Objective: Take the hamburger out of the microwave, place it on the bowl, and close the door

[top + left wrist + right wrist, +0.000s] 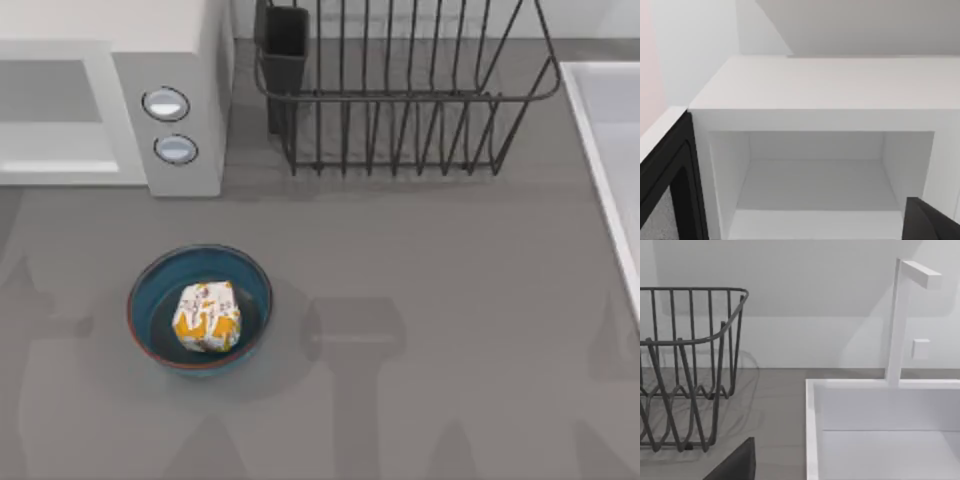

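Observation:
The hamburger point(207, 316), wrapped in white paper with orange print, lies inside the blue bowl point(140, 300) on the table's left front. The white microwave point(185, 60) stands at the back left, its two silver knobs facing forward. In the left wrist view the microwave point(830, 85) has a bare white cavity, and the door point(665, 175) is swung open beside it, dark inner face showing. A dark part of my left gripper point(932, 222) sits in front of the cavity. A dark part of my right gripper point(737, 462) hangs over the table between rack and sink.
A black wire dish rack point(400, 90) with a dark cutlery holder point(285, 50) stands at the back centre, also in the right wrist view as the rack point(685, 370). A white sink point(610, 150) borders the right edge, with a faucet point(900, 320). Arm shadows fall across the grey tabletop.

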Robot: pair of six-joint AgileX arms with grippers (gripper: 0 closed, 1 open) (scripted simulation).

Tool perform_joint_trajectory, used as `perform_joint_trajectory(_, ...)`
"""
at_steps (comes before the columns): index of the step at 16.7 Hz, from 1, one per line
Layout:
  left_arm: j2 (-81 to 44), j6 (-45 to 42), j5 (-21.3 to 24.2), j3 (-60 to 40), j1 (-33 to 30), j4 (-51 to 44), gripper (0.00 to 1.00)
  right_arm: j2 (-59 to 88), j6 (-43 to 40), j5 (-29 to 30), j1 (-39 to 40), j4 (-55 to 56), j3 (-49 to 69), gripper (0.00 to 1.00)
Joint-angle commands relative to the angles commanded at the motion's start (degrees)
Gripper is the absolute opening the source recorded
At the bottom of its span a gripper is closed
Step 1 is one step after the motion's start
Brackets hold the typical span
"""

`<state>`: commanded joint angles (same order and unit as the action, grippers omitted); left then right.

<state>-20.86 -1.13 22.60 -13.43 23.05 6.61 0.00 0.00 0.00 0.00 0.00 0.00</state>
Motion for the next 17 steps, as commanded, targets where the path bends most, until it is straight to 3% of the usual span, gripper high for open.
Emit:
perform_joint_trajectory(6, -16.24, -14.08, 4.57, -15.06, 13.46, -10.63, 0.0, 0.0, 0.0, 0.0, 0.0, 0.0, 0.0, 1.0)
perform_joint_trajectory(12, -46.77, -34.32, 10.76, -39.62, 29.82, -28.58, 0.0, 0.0, 0.0, 0.0, 0.0, 0.0, 0.0, 1.0)
perform_joint_trajectory(17, -70.04, -46.67, 14.45, -57.55, 36.34, -42.73, 0.0, 0.0, 0.0, 0.0, 0.0, 0.0, 0.0, 1.0)
